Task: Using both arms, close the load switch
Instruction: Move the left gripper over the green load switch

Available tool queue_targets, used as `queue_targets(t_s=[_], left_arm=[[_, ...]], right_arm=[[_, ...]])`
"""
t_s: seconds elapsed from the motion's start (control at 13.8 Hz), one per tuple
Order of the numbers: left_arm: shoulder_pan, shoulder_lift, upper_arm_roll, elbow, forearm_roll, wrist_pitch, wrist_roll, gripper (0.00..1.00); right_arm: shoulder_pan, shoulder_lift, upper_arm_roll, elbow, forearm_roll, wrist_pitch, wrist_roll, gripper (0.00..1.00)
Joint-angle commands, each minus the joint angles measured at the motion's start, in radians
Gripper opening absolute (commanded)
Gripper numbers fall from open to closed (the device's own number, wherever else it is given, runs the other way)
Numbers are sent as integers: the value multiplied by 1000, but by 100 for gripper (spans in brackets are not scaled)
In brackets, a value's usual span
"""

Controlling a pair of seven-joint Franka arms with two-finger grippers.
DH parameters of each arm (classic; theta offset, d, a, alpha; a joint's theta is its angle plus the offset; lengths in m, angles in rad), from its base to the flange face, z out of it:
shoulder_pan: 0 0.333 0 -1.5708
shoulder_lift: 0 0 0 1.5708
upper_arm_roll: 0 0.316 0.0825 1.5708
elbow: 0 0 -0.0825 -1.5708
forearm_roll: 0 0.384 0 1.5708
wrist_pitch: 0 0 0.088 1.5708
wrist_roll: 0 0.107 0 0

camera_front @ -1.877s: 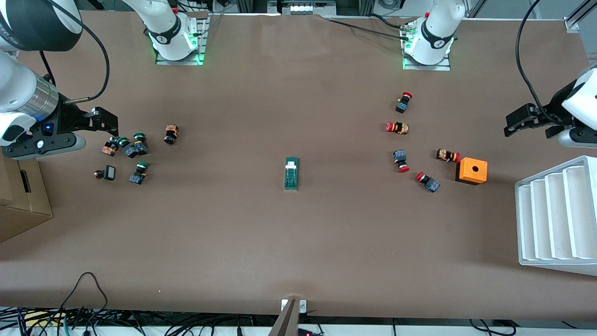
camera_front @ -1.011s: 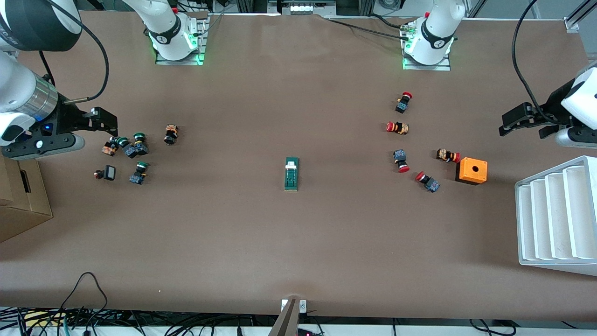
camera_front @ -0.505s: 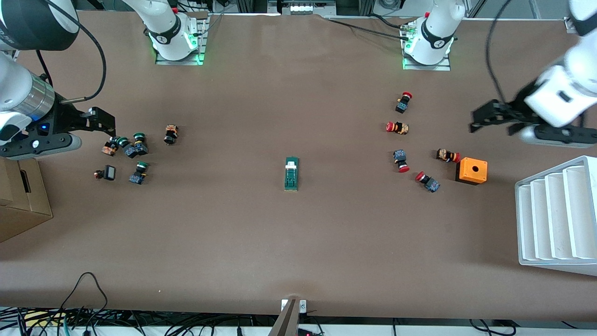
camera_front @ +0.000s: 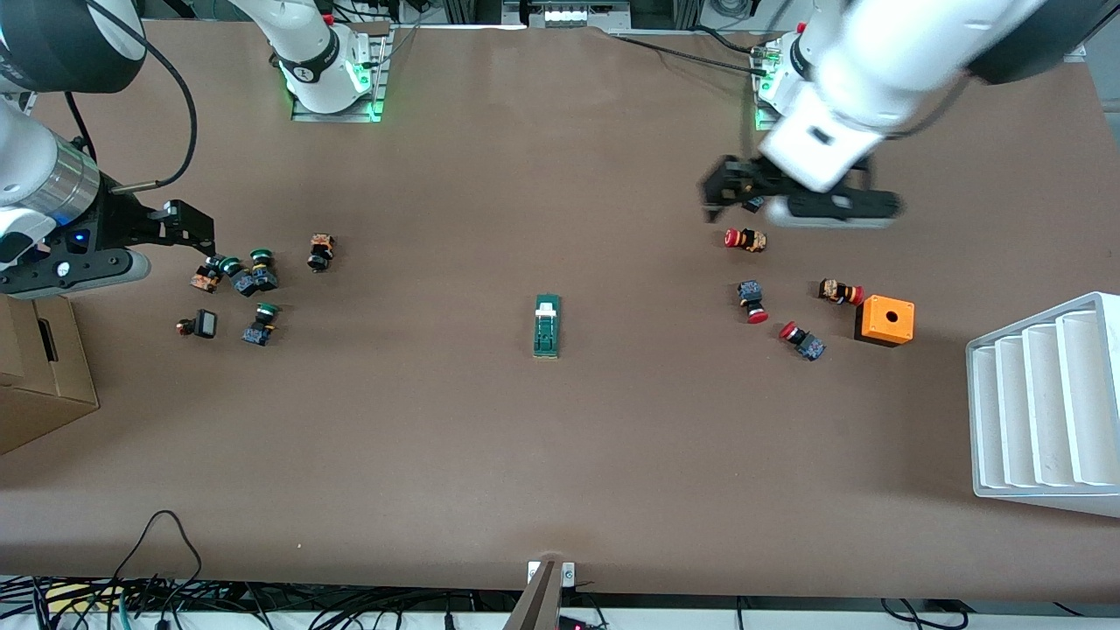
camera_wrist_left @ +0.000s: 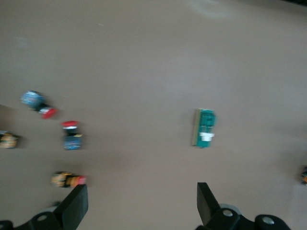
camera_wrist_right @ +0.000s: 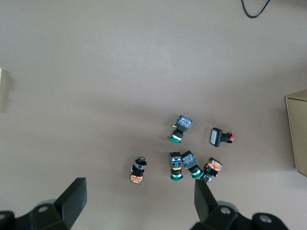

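While the load switch (camera_front: 547,325) lay flat and untouched on the bare middle of the brown surface (camera_front: 560,455), its white tab (camera_front: 546,307) at the end farther from the front camera, neither arm had reached it. The left gripper (camera_front: 731,194) hung in the air over the red-capped push buttons (camera_front: 746,239) toward the left arm's end, its fingers (camera_wrist_left: 76,206) spread wide and holding nothing; its wrist view showed the switch well ahead of them. The right gripper (camera_front: 188,229) hung beside the cluster of green-capped push buttons (camera_front: 254,271) toward the right arm's end, fingers (camera_wrist_right: 72,196) likewise wide apart and empty.

The step in hand looked like the approach. To do it well, the left arm would likely need to clear the red buttons and the orange box (camera_front: 885,320) without brushing them, then come down square to the narrow body. One gripper should probably pin the green block by its long sides so it could not skate on the smooth surface, while the other pressed the tab home. Coming in off-line risked tipping or spinning so slim a part.
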Motion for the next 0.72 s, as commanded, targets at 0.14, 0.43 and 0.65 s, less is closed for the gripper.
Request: queue_targets(t_s=[0.14,0.43,0.65], left_arm=[[2,39,-241,-191,321,333,-360,100],[-174,213,-294,-208,790,384,-902,100],[-294,377,-291,-208,1255,382,-1334,100]], right_arm=[[-8,-10,-1,11,1,-14,-27,99],[-9,-9,-1,11,4,-14,-20,99],[-9,-14,-1,8,7,-31,26,99]])
